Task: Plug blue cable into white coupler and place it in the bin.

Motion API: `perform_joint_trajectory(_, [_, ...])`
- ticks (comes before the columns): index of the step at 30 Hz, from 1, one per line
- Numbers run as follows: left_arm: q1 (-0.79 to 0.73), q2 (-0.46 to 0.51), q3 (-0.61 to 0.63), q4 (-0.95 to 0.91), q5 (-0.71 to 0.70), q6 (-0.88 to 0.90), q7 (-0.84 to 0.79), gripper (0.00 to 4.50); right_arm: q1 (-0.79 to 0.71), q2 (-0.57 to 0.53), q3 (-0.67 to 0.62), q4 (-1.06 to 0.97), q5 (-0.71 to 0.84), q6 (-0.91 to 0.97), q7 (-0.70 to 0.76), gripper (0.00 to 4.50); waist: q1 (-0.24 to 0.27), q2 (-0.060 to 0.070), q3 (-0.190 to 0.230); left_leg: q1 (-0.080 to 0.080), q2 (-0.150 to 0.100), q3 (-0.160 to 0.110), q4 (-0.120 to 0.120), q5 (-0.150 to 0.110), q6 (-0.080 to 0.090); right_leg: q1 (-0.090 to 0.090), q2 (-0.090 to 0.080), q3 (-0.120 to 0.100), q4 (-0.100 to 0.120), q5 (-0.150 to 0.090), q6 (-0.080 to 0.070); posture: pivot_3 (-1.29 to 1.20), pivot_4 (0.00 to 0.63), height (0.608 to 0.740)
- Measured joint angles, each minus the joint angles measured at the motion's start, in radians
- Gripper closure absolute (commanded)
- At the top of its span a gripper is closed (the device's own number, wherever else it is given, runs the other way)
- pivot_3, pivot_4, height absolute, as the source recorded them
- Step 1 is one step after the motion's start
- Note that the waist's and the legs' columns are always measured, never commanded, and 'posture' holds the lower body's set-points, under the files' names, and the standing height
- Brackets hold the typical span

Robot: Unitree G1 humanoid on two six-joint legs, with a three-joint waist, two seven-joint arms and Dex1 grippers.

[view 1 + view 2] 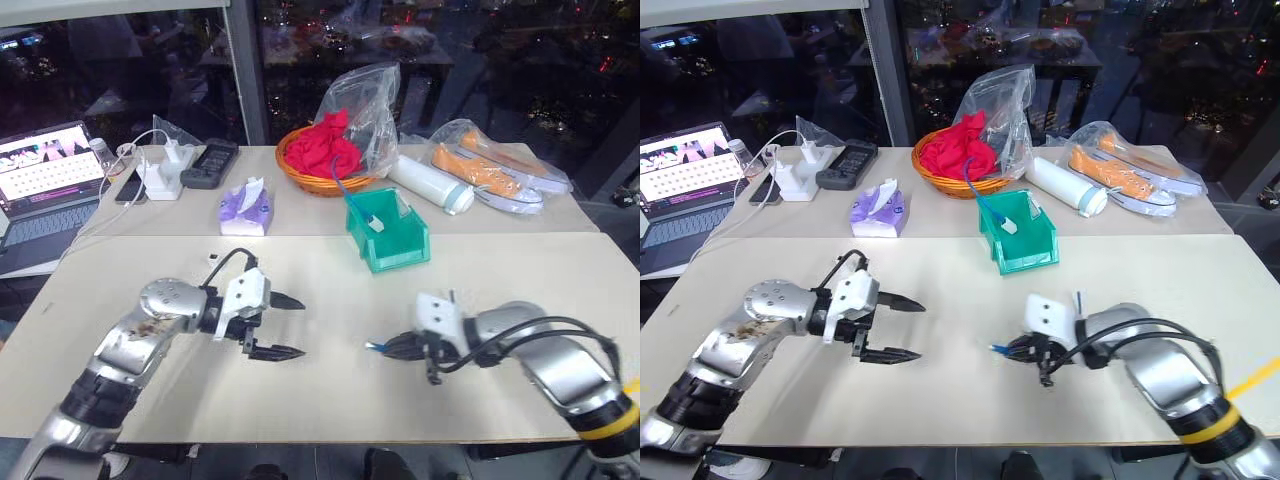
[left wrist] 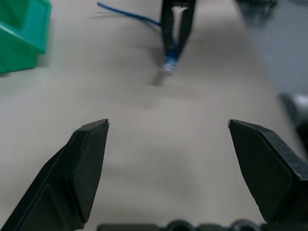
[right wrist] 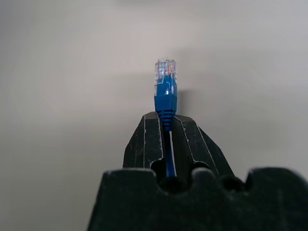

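You're looking at the blue cable (image 3: 165,98) as a thin bright-blue cord ending in a blue boot and a small clear plug, its tip poking out just past the right gripper (image 3: 166,126), whose two black fingers are pressed together on the boot. From the head camera, that gripper hovers over the pale table (image 1: 330,390), in front of the bin (image 1: 390,240) and a little to the robot's right of it. The bin is a small teal box with a cut-away front lip; a white piece leans inside it with a blue cord running up out of it toward the orange basket (image 1: 318,180) behind — whether that piece is the white coupler you cannot tell.

The left gripper (image 1: 277,326) sits in front of the bin on the robot's left side, its fingers spread wide with nothing between them.

The left wrist camera gives you the plug end-on, pointing toward the spread fingers (image 2: 86,168) — the right wrist camera gives you the plug's clear tip.
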Motion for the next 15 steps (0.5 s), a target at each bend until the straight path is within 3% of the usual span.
perform_joint_trajectory(3, [-0.024,-0.026,-0.037,0.049,0.047,-0.045,-0.015,0.26,-0.011,0.0,0.026,0.005,-0.027,-0.003,0.008,4.49,0.002,0.0,0.0,0.0,0.0,0.0,0.0,0.0,0.0,0.0,0.0,0.0,0.0,0.0,0.0,0.0,0.15,0.74])
perform_joint_trajectory(5, [-0.043,-0.05,-0.06,0.069,0.075,-0.064,-0.019,0.26,-0.016,0.001,0.059,0.016,-0.054,-0.012,0.01,3.55,0.004,0.0,0.0,-0.001,0.0,0.0,0.0,0.0,0.0,0.0,0.0,0.0,0.0,0.0,0.0,0.0,0.15,0.74])
perform_joint_trajectory(10, [-0.051,-0.108,-0.149,0.079,0.158,-0.078,-0.01,0.26,-0.021,0.018,0.073,0.028,-0.07,-0.026,0.024,1.96,0.005,0.0,0.0,0.0,0.0,0.0,0.0,0.0,0.0,0.0,0.0,0.0,0.0,0.0,0.0,0.0,0.15,0.74])
perform_joint_trajectory(15, [-0.051,-0.139,-0.172,0.078,0.192,-0.048,0.01,0.26,-0.018,0.024,-0.013,-0.025,-0.006,0.032,0.014,0.24,0.007,0.0,0.0,0.0,0.0,0.0,0.0,0.0,0.001,0.0,0.0,0.0,0.001,0.0,0.0,0.0,0.15,0.74])
